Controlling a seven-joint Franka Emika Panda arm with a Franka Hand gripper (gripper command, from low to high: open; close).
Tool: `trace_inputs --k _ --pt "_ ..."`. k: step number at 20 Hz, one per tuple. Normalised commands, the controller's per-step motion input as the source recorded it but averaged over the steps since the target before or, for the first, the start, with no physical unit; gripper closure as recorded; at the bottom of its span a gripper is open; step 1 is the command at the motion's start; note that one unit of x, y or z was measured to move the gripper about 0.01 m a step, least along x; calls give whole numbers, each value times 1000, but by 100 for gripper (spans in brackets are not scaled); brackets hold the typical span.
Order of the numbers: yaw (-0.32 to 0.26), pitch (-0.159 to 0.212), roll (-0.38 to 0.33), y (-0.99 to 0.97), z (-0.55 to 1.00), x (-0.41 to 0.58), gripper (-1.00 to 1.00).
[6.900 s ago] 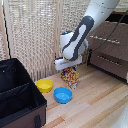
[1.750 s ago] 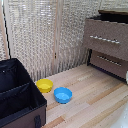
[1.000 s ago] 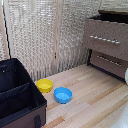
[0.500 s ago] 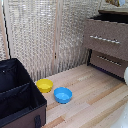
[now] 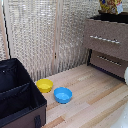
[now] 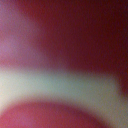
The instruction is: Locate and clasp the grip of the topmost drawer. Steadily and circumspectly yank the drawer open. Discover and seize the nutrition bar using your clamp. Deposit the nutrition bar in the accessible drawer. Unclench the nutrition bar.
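Observation:
The topmost drawer (image 5: 107, 38) of the dark brown dresser stands pulled out, and its dark inside (image 5: 111, 18) shows. The nutrition bar (image 5: 111, 6), a yellow-orange crinkly packet, is at the exterior view's top edge, just above the open drawer. My clamp (image 5: 111, 5) seems closed on the packet. The clamp is cut off by the frame. The wrist view is only a red and pale blur.
A lower drawer (image 5: 107, 62) is shut. A yellow bowl (image 5: 44, 85) and a blue bowl (image 5: 63, 94) sit on the wooden floor. A black bin (image 5: 17, 100) stands at the exterior view's left. A white arm part (image 5: 125, 75) shows at the right edge.
Several seconds ago the arm was down at the packet on the floor by the bowls; now both are up over the open drawer. The clamp is moving.

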Motion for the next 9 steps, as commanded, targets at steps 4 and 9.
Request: trace_inputs --k 4,9 --pt "28 298 43 0 171 274 -100" --pt "1 353 4 130 201 343 -100"
